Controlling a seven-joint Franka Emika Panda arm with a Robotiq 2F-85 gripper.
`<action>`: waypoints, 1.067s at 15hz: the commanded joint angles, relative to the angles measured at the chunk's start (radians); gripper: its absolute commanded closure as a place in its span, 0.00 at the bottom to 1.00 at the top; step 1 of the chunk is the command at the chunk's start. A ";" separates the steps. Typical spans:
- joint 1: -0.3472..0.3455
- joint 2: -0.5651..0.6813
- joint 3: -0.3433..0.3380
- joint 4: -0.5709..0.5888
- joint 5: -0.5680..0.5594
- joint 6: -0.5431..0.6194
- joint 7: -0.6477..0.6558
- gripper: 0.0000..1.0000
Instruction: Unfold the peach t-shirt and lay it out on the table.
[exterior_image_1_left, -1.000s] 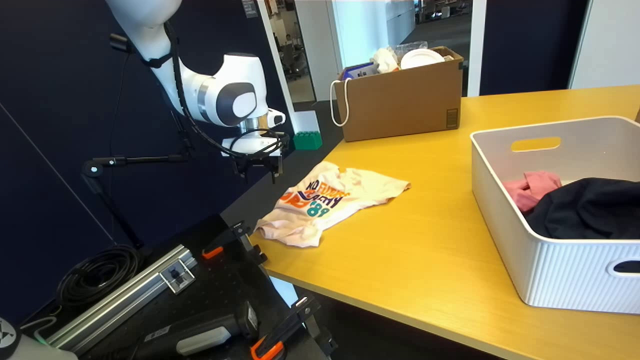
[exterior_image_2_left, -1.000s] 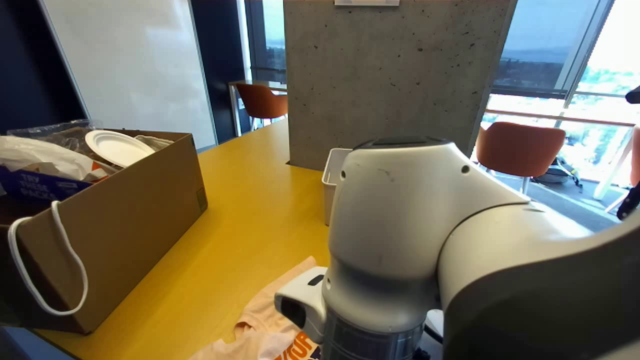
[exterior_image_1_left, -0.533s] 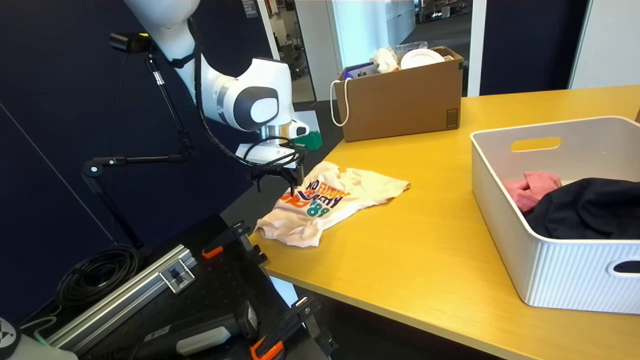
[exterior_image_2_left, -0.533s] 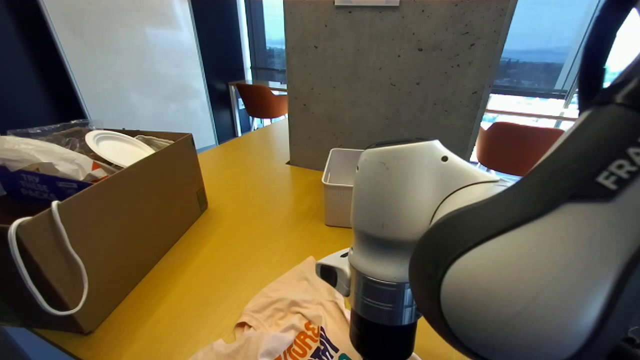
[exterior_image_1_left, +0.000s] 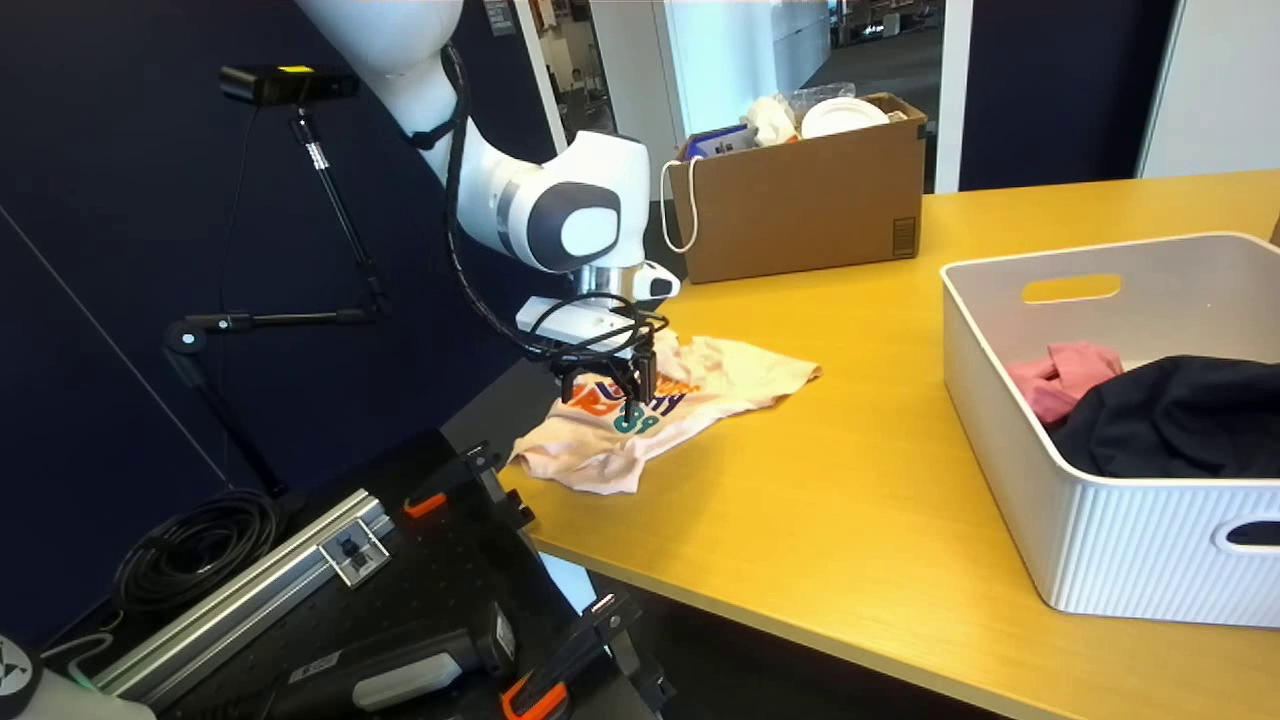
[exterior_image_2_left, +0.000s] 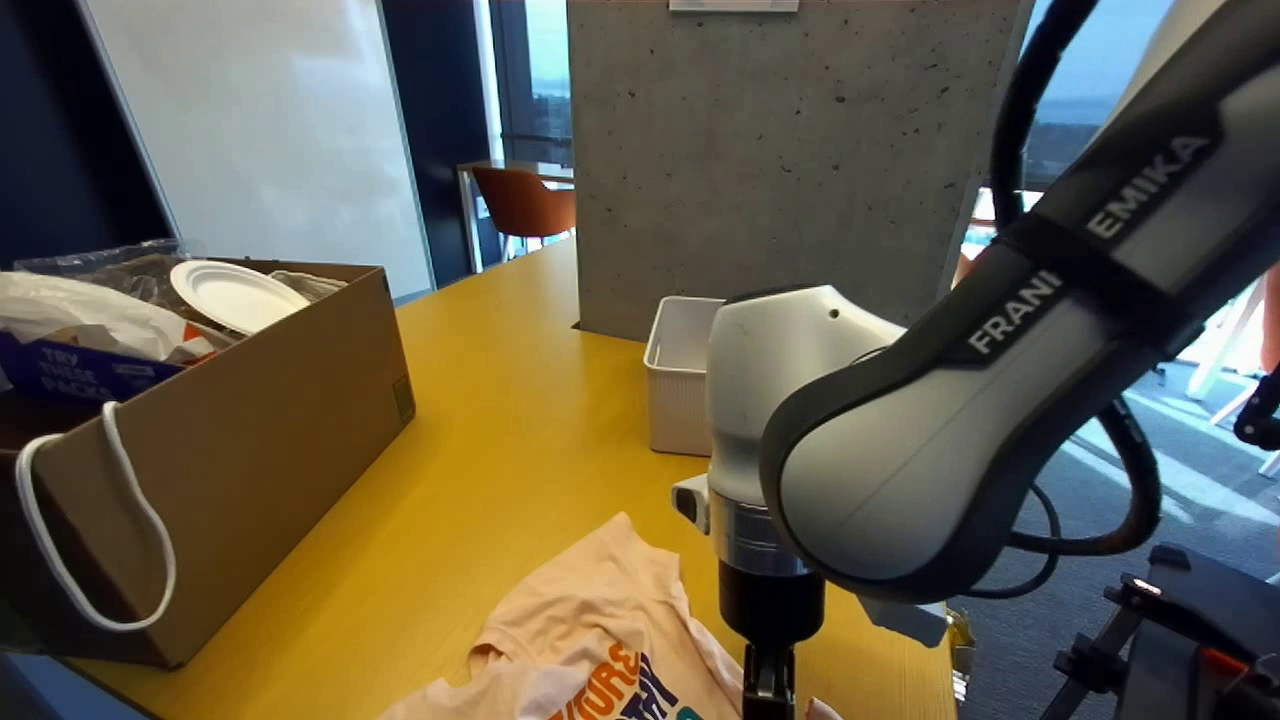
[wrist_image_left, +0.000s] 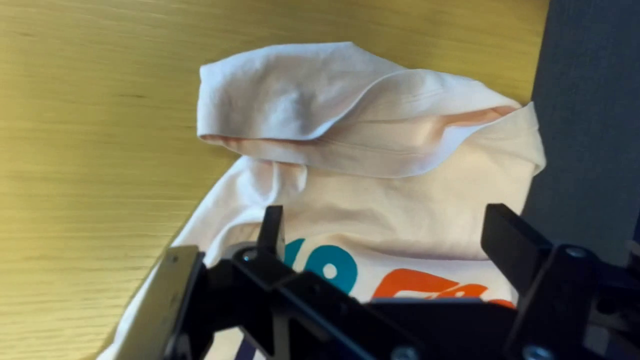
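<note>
From where I stood, the jaws were spread wide apart over the printed front of the peach t-shirt (exterior_image_1_left: 745, 375). The shirt lay rumpled near the end of the desk (exterior_image_1_left: 820, 520). In the wrist view the 2 fingertips (wrist_image_left: 271, 230) straddled a broad stretch of pale cloth, and teal and orange print (wrist_image_left: 345, 267) showed between them, lower down (whether either tip touched the fabric, I couldn't tell). Ahead of the tips lay a turned-over flap (wrist_image_left: 280, 100) of the shirt, bunched in loose folds, its right side reaching past the desk's edge. Well apart from all this, a white bin (exterior_image_1_left: 1150, 560) held a pink-red garment (exterior_image_1_left: 1070, 375) and a black garment (exterior_image_1_left: 1180, 420), while a cardboard box (exterior_image_1_left: 800, 215) stood beyond the shirt, a white plate (exterior_image_1_left: 843, 117) poking from its open top.
</note>
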 joint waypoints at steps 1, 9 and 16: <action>0.060 0.108 -0.059 0.160 -0.017 -0.084 0.055 0.00; 0.159 0.248 -0.114 0.349 -0.040 -0.163 0.155 0.00; 0.221 0.252 -0.158 0.329 -0.081 -0.145 0.261 0.00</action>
